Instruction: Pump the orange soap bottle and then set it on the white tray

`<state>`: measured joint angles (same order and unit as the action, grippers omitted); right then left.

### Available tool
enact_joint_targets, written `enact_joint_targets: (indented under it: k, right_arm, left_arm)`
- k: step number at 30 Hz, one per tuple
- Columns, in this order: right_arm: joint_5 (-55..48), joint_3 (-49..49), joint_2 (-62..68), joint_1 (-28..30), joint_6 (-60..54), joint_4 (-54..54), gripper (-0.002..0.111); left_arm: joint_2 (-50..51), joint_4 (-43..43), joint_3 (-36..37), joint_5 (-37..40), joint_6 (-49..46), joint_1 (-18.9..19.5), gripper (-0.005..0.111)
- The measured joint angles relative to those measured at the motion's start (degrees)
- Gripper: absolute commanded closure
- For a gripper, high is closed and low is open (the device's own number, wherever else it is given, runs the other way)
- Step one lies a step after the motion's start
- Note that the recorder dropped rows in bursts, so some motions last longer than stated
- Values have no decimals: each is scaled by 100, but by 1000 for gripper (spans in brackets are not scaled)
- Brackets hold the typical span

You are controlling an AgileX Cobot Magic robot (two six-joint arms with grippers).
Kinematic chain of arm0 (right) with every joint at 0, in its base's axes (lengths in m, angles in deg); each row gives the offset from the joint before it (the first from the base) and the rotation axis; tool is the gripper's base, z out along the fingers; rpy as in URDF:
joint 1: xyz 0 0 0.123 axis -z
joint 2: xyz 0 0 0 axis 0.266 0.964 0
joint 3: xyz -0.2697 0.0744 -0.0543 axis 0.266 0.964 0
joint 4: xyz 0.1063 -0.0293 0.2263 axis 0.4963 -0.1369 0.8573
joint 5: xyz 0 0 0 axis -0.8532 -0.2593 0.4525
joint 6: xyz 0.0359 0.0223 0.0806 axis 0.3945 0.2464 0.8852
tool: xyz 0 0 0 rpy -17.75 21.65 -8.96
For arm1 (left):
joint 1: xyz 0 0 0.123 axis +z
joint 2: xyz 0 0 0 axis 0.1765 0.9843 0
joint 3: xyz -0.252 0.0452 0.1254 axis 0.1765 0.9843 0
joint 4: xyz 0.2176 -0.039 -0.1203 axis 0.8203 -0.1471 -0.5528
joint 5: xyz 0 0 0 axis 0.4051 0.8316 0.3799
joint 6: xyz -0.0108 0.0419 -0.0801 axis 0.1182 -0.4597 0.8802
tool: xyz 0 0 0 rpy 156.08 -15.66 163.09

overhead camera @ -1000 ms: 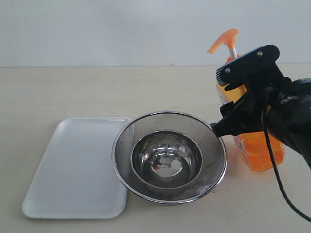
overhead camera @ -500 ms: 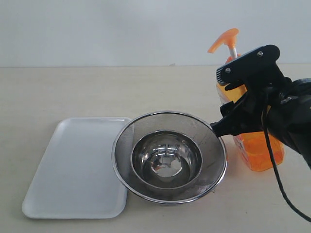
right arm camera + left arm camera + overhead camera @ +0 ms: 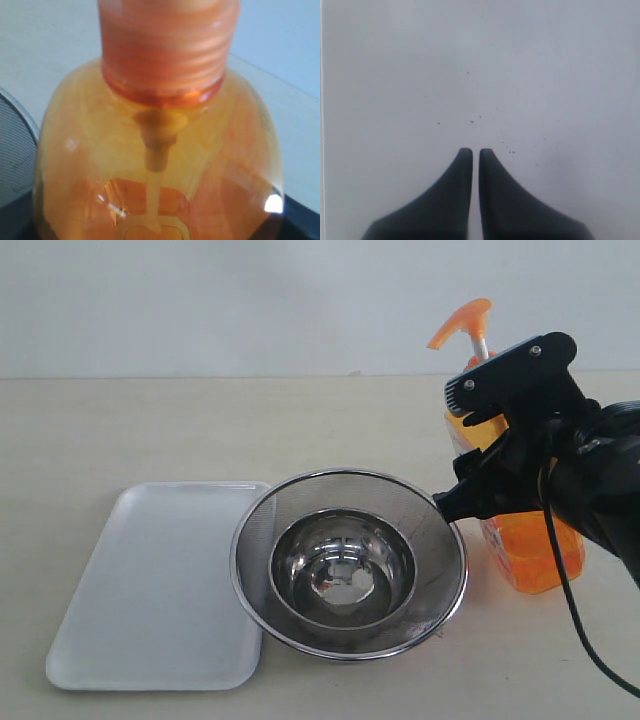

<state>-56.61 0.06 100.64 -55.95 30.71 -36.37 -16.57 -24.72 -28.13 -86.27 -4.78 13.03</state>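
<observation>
status: not far in, I'd say. The soap bottle [image 3: 530,550] stands on the surface [image 3: 150,430] at the far right, nowhere near the tray [image 3: 150,580].
pumping: honestly can't tell if that's done. The pump head [image 3: 462,320] sits up high on its white stem and nothing is pressing on it right now.
left to do: the carry over to the tray for sure, and maybe the pump too.
my right tool: the right tool [image 3: 455,452] is spread wide around the bottle's shoulder, just under the threaded collar. One finger is behind the neck and the other crosses the front of the body. In the right wrist view the dark pads [image 3: 305,222] sit against the bottle's sides, so I read it as a grip on the bottle.
my left tool: the left tool [image 3: 471,152] is narrow, just a sliver between the fingers. It's holding nothing, there's only a plain pale background behind it, and the outside camera doesn't show it.
in the way: a steel strainer [image 3: 290,505] with a bowl [image 3: 345,570] inside sits between bottle and tray. Its rim overlaps the tray's right edge, and it's just beside my lower finger.
my guess: I'll probably need to lift the bottle over that strainer to reach the tray.
</observation>
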Motion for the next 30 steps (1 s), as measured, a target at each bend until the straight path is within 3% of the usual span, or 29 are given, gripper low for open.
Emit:
enact_joint_targets:
  k: [12,18,30]
  right_arm:
    - [-25,0,0,0,0,0,108]
    - [-110,-9,0,0,29,0,108]
    - [-110,-9,0,0,241,0,108]
  left_arm:
    - [2667,12,-1959,417,626,0,102]
    - [3247,12,-2065,365,654,0,102]
    - [3291,12,-2065,102,850,0,102]
